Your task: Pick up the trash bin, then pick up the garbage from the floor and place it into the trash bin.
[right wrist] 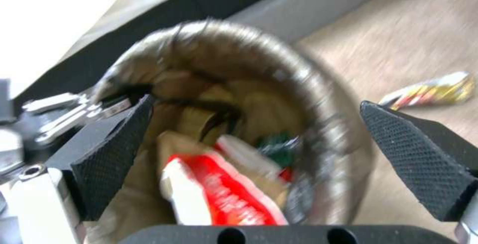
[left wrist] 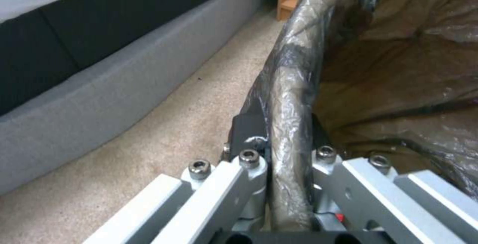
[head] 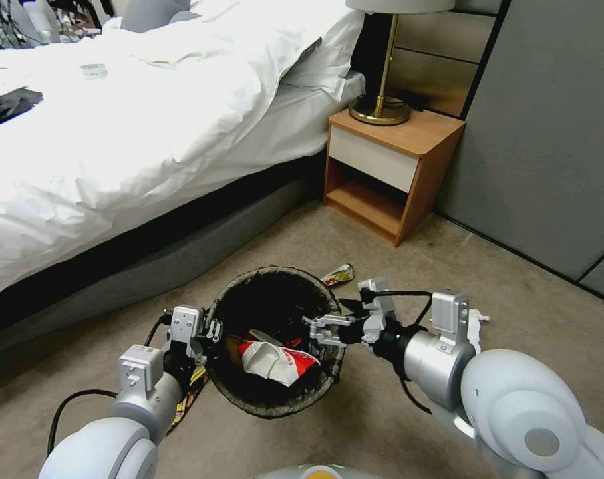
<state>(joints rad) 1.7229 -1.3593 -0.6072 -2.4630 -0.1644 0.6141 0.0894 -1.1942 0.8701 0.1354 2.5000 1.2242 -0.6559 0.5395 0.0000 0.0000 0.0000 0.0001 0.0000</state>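
Note:
The trash bin (head: 273, 407), lined with a dark bag, hangs tilted just above the carpet. My left gripper (head: 212, 330) is shut on its left rim; in the left wrist view the bagged rim (left wrist: 291, 98) runs between the closed jaws. My right gripper (head: 318, 328) hovers open over the bin's right rim, its black pads (right wrist: 423, 154) wide apart with nothing between them. Garbage inside includes a crumpled red-and-white carton (head: 275, 359) (right wrist: 224, 195) and brown paper. A yellow wrapper (head: 337, 274) (right wrist: 433, 89) lies on the floor behind the bin, and white tissue (head: 475, 326) lies behind my right wrist.
A bed (head: 116, 133) with white bedding and a grey base runs along the left. A wooden nightstand (head: 392, 169) with a brass lamp (head: 380, 106) stands at the back, against a grey wall (head: 548, 133). Another yellow wrapper (head: 191, 392) lies under my left arm.

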